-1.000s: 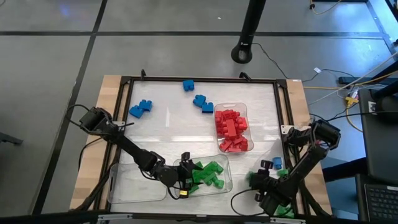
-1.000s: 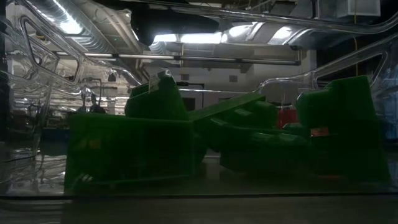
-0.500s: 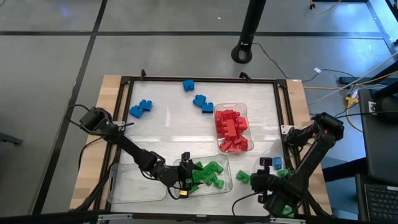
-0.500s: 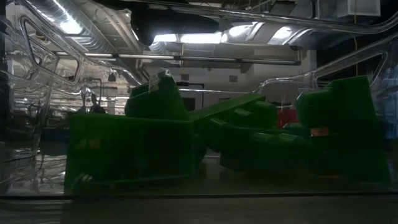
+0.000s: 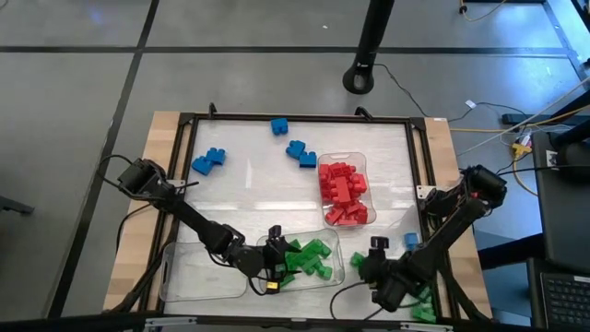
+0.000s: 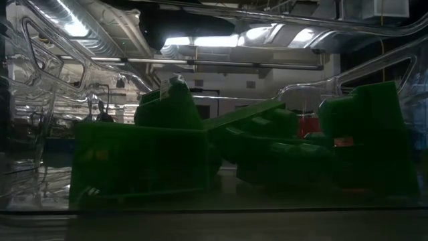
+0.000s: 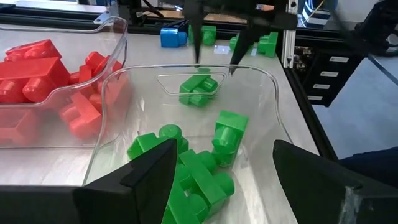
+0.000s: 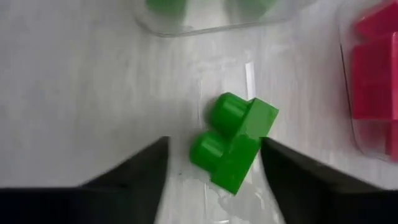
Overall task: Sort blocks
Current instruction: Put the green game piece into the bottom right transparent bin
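My left gripper point(image 5: 274, 268) hangs over the near tray point(image 5: 189, 286), fingers spread with nothing between them; the green blocks point(image 7: 205, 163) heaped in that tray lie just ahead of and below my left fingertips. I count three clear trays in all: an empty-looking one beside my left wrist, this one of greens, and the red tray point(image 5: 363, 166) farther out, packed with red blocks point(image 5: 343, 192) too tightly piled to count. My right gripper point(image 5: 369, 265) is opening above the table just outside the green tray's wall, and one loose green block point(image 8: 233, 141) lies flat on the surface below its fingers point(image 8: 130, 168), studs sideways, not gripped. Risks, in my judgement: closing off-centre could squirt that block away or tip it; lifting low could knock it against the tray rim. About five blue blocks point(image 5: 209, 160) remain unsorted, well beyond both sets of fingers, with another blue block point(image 5: 411, 240) and a few greens point(image 5: 424, 307) near my right arm.
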`<action>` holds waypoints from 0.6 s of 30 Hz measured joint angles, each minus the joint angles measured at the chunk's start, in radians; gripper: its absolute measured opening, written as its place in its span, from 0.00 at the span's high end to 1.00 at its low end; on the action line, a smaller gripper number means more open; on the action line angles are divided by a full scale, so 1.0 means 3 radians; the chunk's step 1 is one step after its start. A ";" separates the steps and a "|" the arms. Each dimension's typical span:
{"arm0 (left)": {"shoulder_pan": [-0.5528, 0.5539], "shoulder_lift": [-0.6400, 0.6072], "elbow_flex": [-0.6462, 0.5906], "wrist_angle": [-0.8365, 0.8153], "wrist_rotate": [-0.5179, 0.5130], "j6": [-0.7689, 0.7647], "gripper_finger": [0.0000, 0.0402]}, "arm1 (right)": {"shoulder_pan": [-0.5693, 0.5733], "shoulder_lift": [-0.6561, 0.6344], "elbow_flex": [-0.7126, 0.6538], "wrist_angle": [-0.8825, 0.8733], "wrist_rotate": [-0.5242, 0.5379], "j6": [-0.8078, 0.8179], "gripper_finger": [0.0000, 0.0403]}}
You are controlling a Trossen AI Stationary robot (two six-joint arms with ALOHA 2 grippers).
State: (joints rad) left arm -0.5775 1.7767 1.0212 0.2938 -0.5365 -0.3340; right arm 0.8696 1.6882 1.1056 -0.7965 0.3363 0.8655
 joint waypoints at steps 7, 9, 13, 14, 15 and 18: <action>-0.0034 0.0000 0.0000 0.0000 0.0001 0.0000 0.37 | -0.0147 0.0000 -0.0184 0.0115 -0.0059 0.0004 0.03; -0.0035 0.0000 0.0001 0.0001 0.0005 0.0000 0.36 | -0.0174 0.0000 -0.0221 0.0200 -0.0081 0.0002 0.07; -0.0034 0.0000 0.0000 -0.0003 0.0004 0.0013 0.37 | -0.0176 -0.0001 -0.0349 0.0405 -0.0023 0.0006 0.17; -0.0034 0.0000 0.0001 -0.0003 0.0004 0.0016 0.37 | -0.0178 -0.0001 -0.0396 0.0446 -0.0003 0.0036 0.19; -0.0034 0.0000 0.0001 -0.0006 0.0004 0.0015 0.36 | -0.0179 -0.0001 -0.0448 0.0477 0.0007 0.0070 0.21; -0.0034 0.0000 0.0001 -0.0010 0.0004 0.0005 0.36 | -0.0180 -0.0001 -0.0591 0.0565 0.0003 0.0163 0.27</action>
State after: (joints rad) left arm -0.5877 1.7767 1.0214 0.2907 -0.5354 -0.3326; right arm 0.8154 1.6878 0.9282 -0.6271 0.3372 0.9142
